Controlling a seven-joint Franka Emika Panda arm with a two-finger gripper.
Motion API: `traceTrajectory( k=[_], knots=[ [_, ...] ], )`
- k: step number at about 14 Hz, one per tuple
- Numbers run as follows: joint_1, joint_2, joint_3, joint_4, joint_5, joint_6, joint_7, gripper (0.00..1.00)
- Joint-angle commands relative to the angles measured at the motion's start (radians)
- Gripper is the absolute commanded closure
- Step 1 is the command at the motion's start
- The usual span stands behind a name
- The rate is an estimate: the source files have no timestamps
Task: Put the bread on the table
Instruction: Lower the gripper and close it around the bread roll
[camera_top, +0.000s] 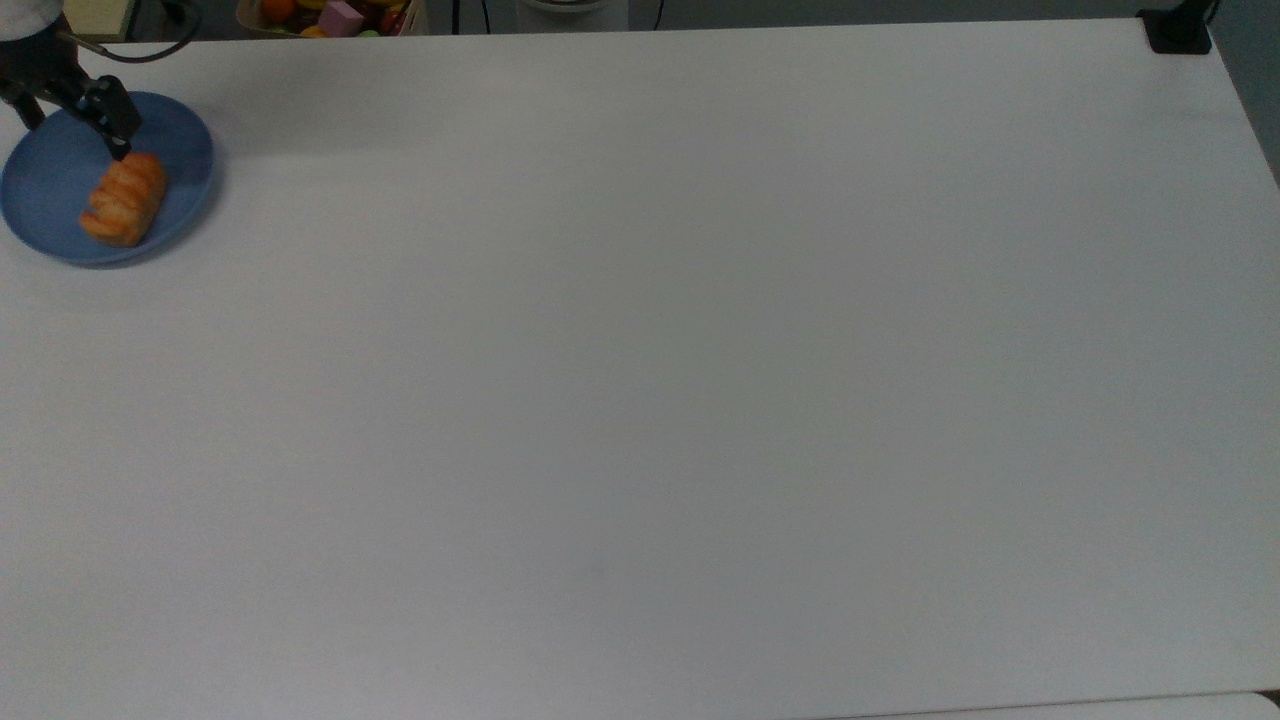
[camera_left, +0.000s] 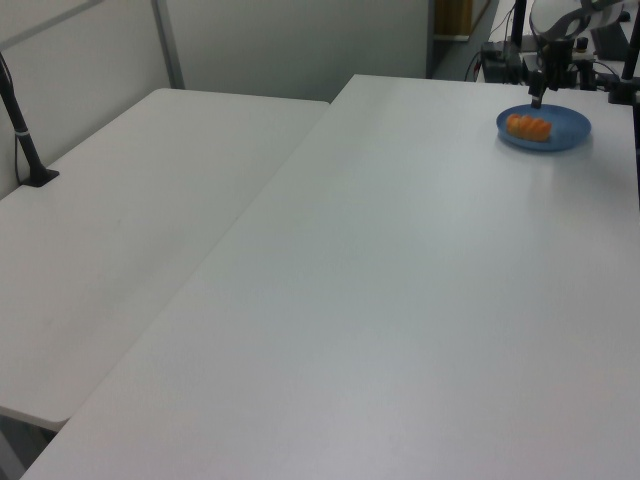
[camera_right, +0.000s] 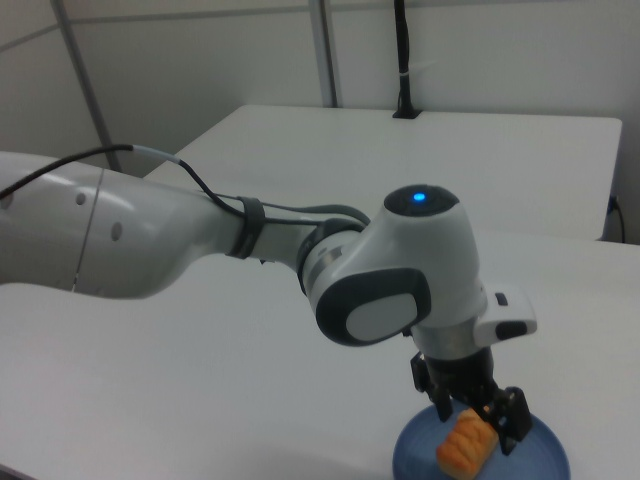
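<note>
The bread (camera_top: 124, 198), a small golden-orange ridged roll, lies on a round blue plate (camera_top: 60, 170) at the far left of the white table (camera_top: 640, 400) in the top view. My gripper (camera_top: 75, 135) hangs open just above the plate, over the bread's far end, with one finger (camera_top: 118, 140) close to the roll. In the right view the gripper (camera_right: 478, 420) straddles the top of the bread (camera_right: 463, 448), fingers apart and not closed on it. In the left view the gripper (camera_left: 540, 95) sits above the plate (camera_left: 560, 132) and the bread (camera_left: 528, 127).
A box of colourful toys (camera_top: 340, 15) stands past the table's far edge. A black mount (camera_top: 1178, 30) sits at the top view's top right corner. In the left view a second white table (camera_left: 130, 200) adjoins, with a black pole (camera_left: 25, 140).
</note>
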Motion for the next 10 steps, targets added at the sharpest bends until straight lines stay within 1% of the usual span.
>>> traceTrajectory(
  k=[1,2,3,5,6,7,9,10],
  knots=[
    [0.011,0.034,0.000,-0.027,0.066,0.046,-0.039,0.00],
    [0.012,0.051,0.004,-0.029,0.101,0.087,-0.042,0.00],
    [0.014,0.058,0.015,-0.033,0.110,0.103,-0.045,0.00],
    [0.014,0.075,0.030,-0.035,0.111,0.106,-0.046,0.00],
    [0.014,0.077,0.030,-0.035,0.109,0.106,-0.047,0.03],
    [0.014,0.078,0.030,-0.035,0.109,0.106,-0.049,0.07],
    [0.014,0.078,0.030,-0.035,0.107,0.106,-0.059,0.25],
    [0.014,0.078,0.030,-0.035,0.101,0.106,-0.061,0.37]
  ],
)
